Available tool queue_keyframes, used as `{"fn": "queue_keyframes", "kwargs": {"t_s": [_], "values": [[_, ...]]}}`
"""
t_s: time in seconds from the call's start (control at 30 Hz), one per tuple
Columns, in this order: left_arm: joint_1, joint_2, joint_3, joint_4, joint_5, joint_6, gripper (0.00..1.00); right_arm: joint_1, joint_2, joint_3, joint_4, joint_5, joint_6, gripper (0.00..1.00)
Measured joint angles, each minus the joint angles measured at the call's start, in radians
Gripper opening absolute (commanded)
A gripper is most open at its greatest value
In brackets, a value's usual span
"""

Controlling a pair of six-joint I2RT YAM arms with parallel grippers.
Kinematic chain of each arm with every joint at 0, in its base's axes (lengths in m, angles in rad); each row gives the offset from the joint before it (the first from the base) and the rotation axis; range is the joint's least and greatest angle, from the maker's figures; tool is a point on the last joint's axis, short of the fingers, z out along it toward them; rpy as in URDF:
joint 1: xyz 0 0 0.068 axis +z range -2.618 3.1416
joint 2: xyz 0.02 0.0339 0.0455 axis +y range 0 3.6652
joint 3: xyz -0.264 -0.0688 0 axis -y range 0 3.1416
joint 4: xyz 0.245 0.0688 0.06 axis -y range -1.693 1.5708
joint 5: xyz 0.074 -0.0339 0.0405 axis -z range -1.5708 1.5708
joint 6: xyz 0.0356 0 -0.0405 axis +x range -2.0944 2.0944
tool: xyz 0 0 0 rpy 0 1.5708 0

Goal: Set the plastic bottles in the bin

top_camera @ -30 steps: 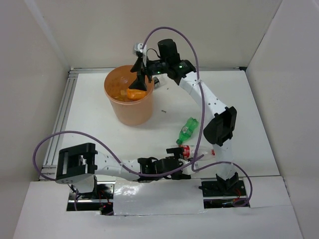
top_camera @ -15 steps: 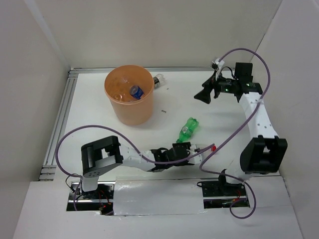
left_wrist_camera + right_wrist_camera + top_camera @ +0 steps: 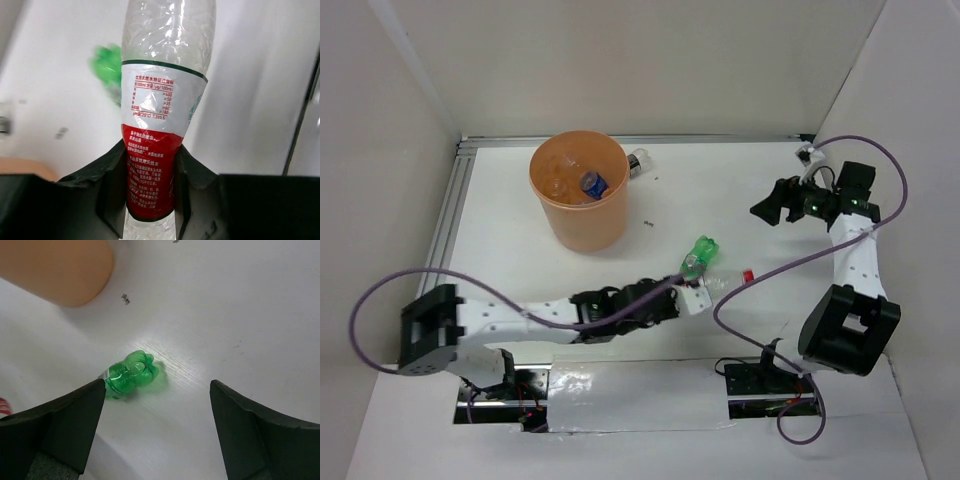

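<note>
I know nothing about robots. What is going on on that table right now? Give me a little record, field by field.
bin: orange bucket, upright at the back left, bottles inside
left pincer: shut on the red-label bottle
right pincer: open, holding nothing, above the table
green bottle: lying on the table, in no pincer
stray bottle: lying just behind the bucket, outside it

Green bottle (image 3: pixel 700 254), not touching left gripper (image 3: pixel 688 295)
</note>
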Motion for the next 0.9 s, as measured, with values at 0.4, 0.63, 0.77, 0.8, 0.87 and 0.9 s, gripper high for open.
{"fn": "queue_keyframes", "kwargs": {"t_s": [0.4, 0.63, 0.77, 0.8, 0.87, 0.9], "values": [[0.544, -0.36, 0.175, 0.068, -0.154, -0.134, 0.1, 0.03, 0.217, -0.024, -0.046, -0.079, 0.056, 0.74], [0.81, -0.186, 0.208, 0.043, -0.175, -0.262, 0.82, 0.168, 0.222, -0.098, 0.006, -0.015, 0.195, 0.95], [0.846, -0.128, 0.222, -0.026, -0.164, -0.294, 1.0, 0.213, 0.251, -0.121, 0.067, 0.091, 0.318, 0.99], [0.848, -0.129, 0.224, -0.037, -0.165, -0.3, 1.0, 0.229, 0.264, -0.129, 0.087, 0.119, 0.35, 0.99], [0.835, -0.144, 0.236, -0.047, -0.164, -0.283, 1.0, 0.264, 0.291, -0.146, 0.114, 0.165, 0.403, 0.99], [0.822, -0.158, 0.241, -0.049, -0.16, -0.273, 1.0, 0.282, 0.311, -0.151, 0.121, 0.19, 0.43, 0.99]]}}
